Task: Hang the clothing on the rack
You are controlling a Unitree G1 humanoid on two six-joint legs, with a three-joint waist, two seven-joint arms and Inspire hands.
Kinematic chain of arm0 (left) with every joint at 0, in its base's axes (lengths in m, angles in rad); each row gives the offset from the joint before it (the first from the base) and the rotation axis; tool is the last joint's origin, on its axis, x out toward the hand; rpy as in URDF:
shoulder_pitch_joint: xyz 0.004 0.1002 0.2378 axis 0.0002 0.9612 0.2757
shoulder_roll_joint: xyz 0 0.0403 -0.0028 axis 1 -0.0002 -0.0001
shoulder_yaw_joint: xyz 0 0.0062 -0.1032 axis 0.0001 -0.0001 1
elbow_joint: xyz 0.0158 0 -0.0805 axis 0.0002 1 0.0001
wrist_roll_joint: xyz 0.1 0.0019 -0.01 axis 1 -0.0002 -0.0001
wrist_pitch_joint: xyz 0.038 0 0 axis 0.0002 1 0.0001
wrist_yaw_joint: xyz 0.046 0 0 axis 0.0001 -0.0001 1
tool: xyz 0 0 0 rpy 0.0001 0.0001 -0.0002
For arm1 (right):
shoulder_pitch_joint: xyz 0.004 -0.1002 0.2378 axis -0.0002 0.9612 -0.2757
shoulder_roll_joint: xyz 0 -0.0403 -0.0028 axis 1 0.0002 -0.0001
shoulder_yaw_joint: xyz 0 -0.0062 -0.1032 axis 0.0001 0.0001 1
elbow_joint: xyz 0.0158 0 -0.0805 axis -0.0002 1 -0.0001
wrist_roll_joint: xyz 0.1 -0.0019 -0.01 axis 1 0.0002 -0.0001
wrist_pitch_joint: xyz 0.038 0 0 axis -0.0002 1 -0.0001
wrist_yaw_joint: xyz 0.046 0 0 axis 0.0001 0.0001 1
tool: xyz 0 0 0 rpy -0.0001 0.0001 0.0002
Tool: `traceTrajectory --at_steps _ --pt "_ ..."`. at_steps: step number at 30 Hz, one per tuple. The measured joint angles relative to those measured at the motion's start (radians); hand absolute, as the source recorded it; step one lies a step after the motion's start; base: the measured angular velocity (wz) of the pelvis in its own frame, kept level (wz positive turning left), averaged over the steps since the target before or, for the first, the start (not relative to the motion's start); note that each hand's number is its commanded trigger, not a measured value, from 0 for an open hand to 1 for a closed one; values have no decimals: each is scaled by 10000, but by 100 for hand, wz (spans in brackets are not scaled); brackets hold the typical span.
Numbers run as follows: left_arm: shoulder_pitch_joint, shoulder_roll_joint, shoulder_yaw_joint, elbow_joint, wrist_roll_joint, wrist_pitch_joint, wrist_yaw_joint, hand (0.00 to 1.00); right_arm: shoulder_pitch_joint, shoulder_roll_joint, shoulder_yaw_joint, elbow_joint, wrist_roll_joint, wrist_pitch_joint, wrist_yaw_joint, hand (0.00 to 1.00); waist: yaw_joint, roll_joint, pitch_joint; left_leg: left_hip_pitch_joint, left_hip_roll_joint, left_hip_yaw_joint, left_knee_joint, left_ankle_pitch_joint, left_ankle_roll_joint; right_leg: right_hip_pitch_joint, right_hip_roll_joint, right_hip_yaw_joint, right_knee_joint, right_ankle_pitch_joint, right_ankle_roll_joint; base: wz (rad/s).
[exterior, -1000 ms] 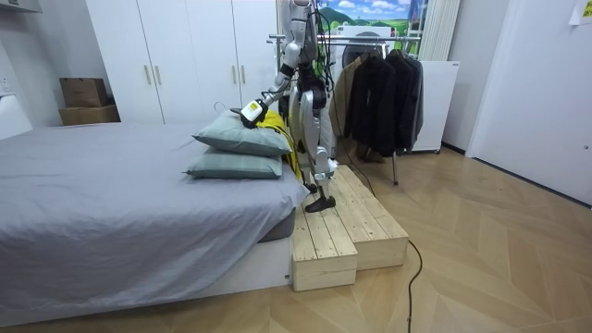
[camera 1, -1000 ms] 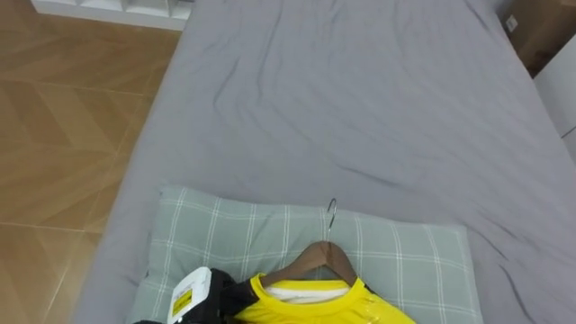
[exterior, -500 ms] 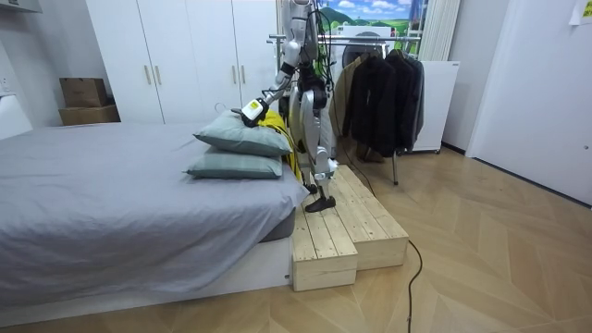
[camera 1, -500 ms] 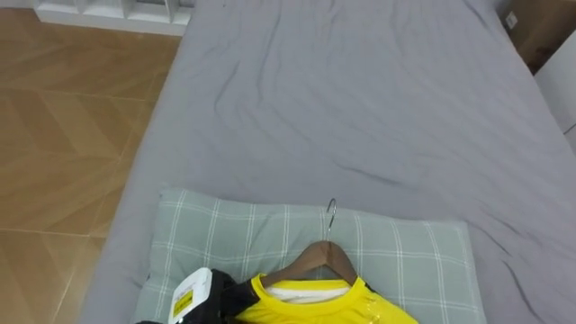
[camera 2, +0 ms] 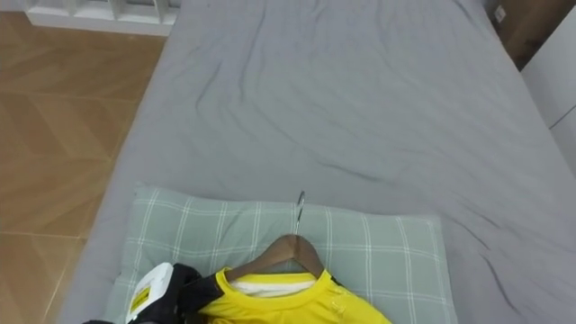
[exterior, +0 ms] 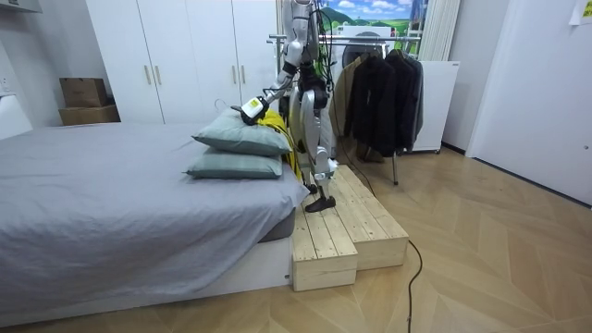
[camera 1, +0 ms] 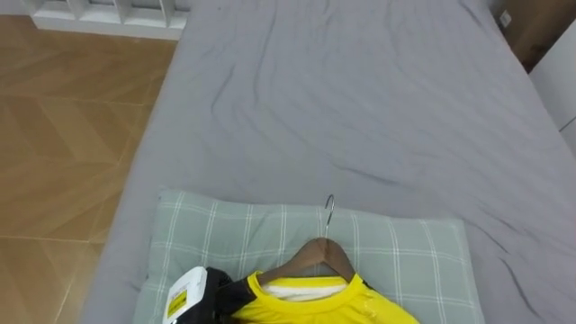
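Wrinkled grey-sheeted bed (camera 1: 360,99) across the upper and middle of the eye views, wooden floor (camera 1: 63,135) at left, with a pale green checked pillow (camera 1: 414,256) at lower centre, stacked in the room view atop a second pillow (exterior: 231,166) left of centre.

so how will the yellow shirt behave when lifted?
Probably floppy and light: the yellow shirt drapes over the wooden hanger, which likely keeps its shoulders stiff. Hung from the thin metal hook, it may swing.
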State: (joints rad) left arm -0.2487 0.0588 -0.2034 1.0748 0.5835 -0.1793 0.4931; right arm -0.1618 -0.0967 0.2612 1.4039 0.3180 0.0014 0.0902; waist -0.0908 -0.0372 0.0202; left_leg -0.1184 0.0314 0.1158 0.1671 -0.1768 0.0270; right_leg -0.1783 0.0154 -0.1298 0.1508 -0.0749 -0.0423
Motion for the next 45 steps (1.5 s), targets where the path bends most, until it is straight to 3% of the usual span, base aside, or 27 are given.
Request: traceTrajectory --at_steps 3,15,26,33,34,36,37,39,45 --pt "457 74 -103 -1101 9 57 0 100 18 -84 0 -1 1 -43 28 0 -10 116 -29 32 -75 -70 17 9 -13 24 12 -41 -3 -17 -20 7" --pt "1667 562 -406 -5400 193 134 3 100 375 -82 -276 -45 324 -517 -12 0 -29 148 -32 114 -87 -392 364 21 -32 375 -96 -284 -6 -58 -66 7" --pt "1676 1109 -353 -7301 577 70 24 100 653 -97 -566 -34 21 -660 -117 0 -31 337 -107 538 -100 -375 344 21 -34 790 -82 -288 -5 -68 -67 0" --pt "1677 1121 -302 -7547 560 77 49 100 856 -99 -567 -20 393 -665 -105 0 -29 368 -141 1009 -113 -351 202 16 -39 1247 -71 -278 -166 -80 -51 0" --pt "1677 1121 -302 -7547 560 77 49 99 855 -99 -570 -20 394 -666 -103 0 -35 369 -141 1023 -114 -350 197 16 -39 1256 -72 -275 -166 -80 -49 0" --pt "1677 1119 -302 -7554 559 76 49 60 855 -99 -572 -24 391 -671 -44 0 -55 368 -141 1056 -117 -339 189 9 -49 1276 -67 -255 -163 -82 -47 -2" --pt "1677 1119 -302 -7559 561 77 48 60 857 -99 -578 -25 384 -672 -33 0 -89 368 -141 1066 -118 -340 188 8 -49 1289 -66 -254 -163 -82 -47 0" --pt "1678 1120 -301 -7630 558 79 48 68 858 -100 -598 -37 372 -672 -1 0 -129 367 -141 1129 -118 -341 182 8 -50 1353 -64 -254 -168 -85 -45 0" --pt "1743 1121 -129 -8933 364 56 273 67 1062 -105 -891 -95 337 -676 11 0 -117 359 -144 1464 -121 -331 23 6 -53 1599 -53 -228 -167 -152 -36 0"
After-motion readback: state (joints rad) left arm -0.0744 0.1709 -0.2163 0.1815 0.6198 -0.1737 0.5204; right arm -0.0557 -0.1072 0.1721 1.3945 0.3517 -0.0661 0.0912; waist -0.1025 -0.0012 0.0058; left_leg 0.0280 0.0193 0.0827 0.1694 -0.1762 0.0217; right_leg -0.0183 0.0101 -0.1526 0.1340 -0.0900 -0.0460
